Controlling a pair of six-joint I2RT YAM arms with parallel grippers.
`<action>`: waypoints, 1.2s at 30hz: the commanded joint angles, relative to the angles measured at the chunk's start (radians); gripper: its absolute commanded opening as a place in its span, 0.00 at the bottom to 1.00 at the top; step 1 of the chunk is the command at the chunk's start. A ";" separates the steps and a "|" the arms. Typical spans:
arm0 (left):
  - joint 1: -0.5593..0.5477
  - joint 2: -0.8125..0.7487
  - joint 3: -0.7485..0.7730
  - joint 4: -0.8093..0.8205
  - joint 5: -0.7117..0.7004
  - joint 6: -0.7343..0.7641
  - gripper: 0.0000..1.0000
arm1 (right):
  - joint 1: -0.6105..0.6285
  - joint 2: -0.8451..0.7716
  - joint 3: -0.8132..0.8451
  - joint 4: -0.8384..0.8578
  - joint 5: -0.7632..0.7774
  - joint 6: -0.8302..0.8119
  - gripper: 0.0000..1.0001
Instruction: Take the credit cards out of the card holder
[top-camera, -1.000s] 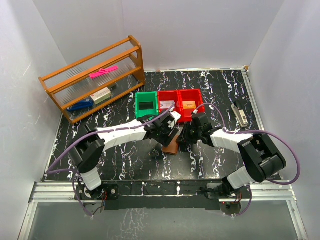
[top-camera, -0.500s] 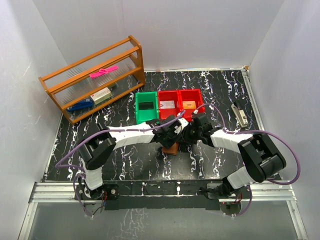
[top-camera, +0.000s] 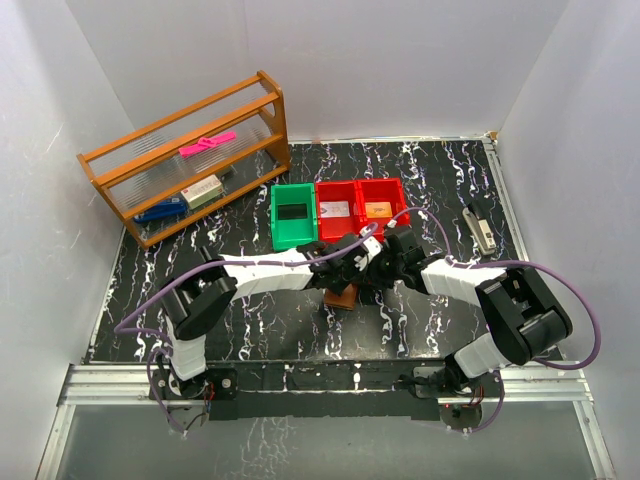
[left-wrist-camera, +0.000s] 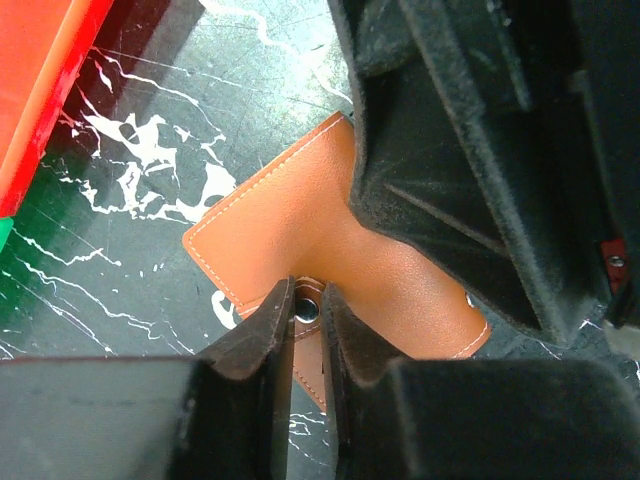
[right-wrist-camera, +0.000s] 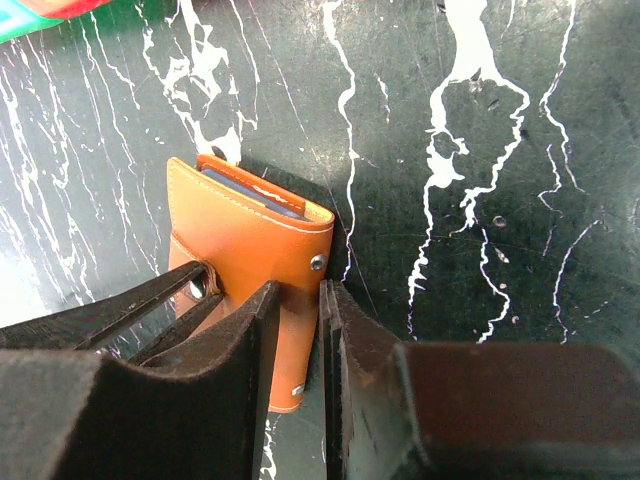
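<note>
The card holder, a brown leather wallet folded shut, lies mid-table between both arms. My right gripper is part open around the card holder's side edge. My left gripper has its jaws closed on the wallet's snap strap, the metal stud showing between the fingertips. In the top view the left gripper and the right gripper meet over the wallet. A blue-grey edge of the credit cards shows in the wallet's mouth.
Behind the wallet stand a green bin and two red bins, each red one with a card in it. A wooden rack fills the back left. A small grey tool lies at the right.
The left arm swung right to the wallet and its jaws closed on the snap strap. The right arm and the wallet stayed put.
</note>
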 joint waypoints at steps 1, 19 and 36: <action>0.005 0.064 -0.052 0.017 0.008 -0.026 0.05 | 0.004 -0.001 -0.025 -0.014 -0.005 -0.005 0.22; 0.168 -0.110 -0.213 0.186 0.194 -0.260 0.00 | 0.001 0.008 -0.029 -0.043 0.031 -0.014 0.21; 0.258 -0.237 -0.344 0.290 0.339 -0.419 0.00 | 0.003 -0.050 -0.015 0.012 -0.116 -0.057 0.36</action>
